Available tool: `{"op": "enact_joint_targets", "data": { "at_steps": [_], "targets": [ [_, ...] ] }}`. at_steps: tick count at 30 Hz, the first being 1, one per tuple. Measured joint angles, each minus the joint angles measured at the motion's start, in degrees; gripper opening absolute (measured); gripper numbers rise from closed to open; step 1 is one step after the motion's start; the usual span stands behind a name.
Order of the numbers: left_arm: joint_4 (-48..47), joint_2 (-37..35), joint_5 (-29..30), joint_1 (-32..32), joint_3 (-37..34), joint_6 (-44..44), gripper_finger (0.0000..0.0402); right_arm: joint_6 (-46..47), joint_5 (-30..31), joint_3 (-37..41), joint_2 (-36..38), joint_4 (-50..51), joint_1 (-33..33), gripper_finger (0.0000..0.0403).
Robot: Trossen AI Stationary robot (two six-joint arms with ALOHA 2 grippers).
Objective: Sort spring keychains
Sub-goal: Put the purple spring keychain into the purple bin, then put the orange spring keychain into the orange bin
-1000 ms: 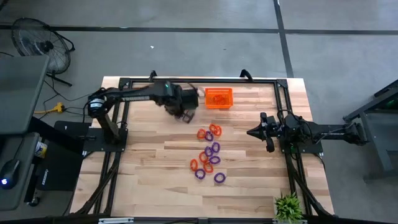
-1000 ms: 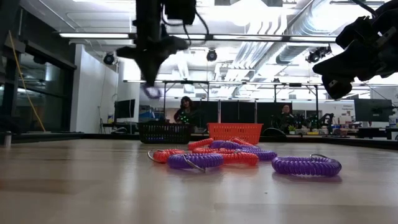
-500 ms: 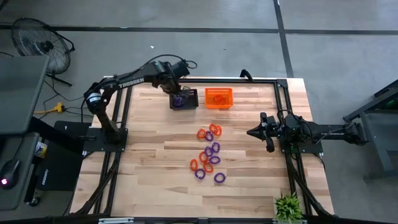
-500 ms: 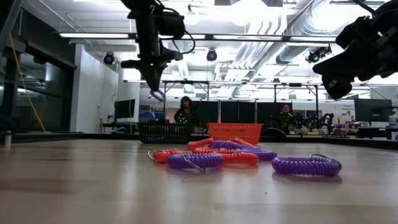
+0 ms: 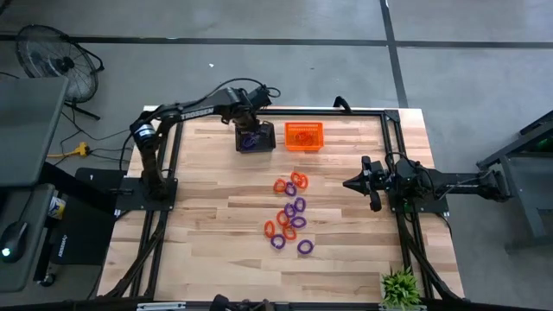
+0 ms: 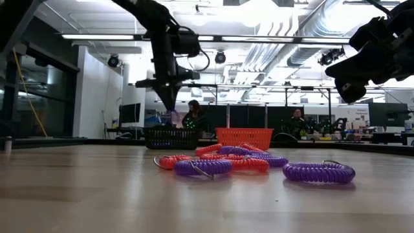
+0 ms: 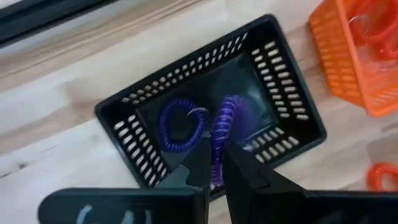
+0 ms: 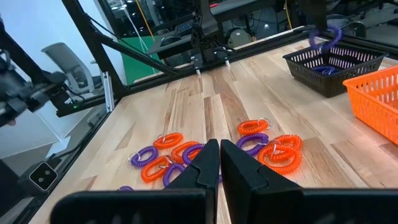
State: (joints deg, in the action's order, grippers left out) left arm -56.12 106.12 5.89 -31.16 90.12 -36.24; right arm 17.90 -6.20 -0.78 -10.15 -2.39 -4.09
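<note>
My left gripper (image 5: 250, 131) hangs over the black basket (image 5: 268, 145) at the table's far edge, shut on a purple spring keychain (image 7: 222, 127). Another purple keychain (image 7: 180, 124) lies on that basket's floor. Next to it on the right stands the orange basket (image 5: 303, 136) with orange keychains inside. Several purple and orange keychains (image 5: 289, 212) lie loose in the middle of the table. My right gripper (image 5: 350, 183) waits shut at the table's right side, above the table, touching nothing. My left gripper pinches one side of the purple keychain's coil (image 7: 216, 154) between its two fingers. The fingers come from above, pointing steeply down. The coil hangs below them (image 6: 173, 115), above the black basket's rim (image 6: 171, 129) and clear of it.
Black frame rails (image 5: 393, 130) run along the table's far, left and right sides. A small green plant (image 5: 399, 288) stands at the near right corner. Bare wood lies left of the loose keychains (image 5: 207, 216). People sit in the room beyond the table (image 6: 193, 113).
My left gripper has swung toward the table's far edge with the purple keychain, from the near side of the black basket to right over it, sinking a little and staying shut. The keychain now hangs just above the basket's rim.
</note>
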Motion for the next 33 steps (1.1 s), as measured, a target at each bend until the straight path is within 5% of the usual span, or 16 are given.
{"op": "enact_joint_targets", "data": {
  "at_steps": [17, 27, 33],
  "targets": [
    [-0.1, 3.6, -0.9, 0.0, 0.1, 2.9, 0.0027, 0.0, 0.0, 0.0, 0.0, 0.0, 0.0, 0.0011],
    [-3.0, 3.6, -1.1, 0.0, 0.1, 3.4, 0.0113, 0.0, 0.0, 0.0, 0.0, 0.0, 0.0, 0.0011],
    [-4.1, 3.4, -3.6, 0.1, 0.1, 3.8, 0.0119, 0.0, 0.0, 0.0, 0.0, 0.0, 0.0, 0.0011]
  ]
}}
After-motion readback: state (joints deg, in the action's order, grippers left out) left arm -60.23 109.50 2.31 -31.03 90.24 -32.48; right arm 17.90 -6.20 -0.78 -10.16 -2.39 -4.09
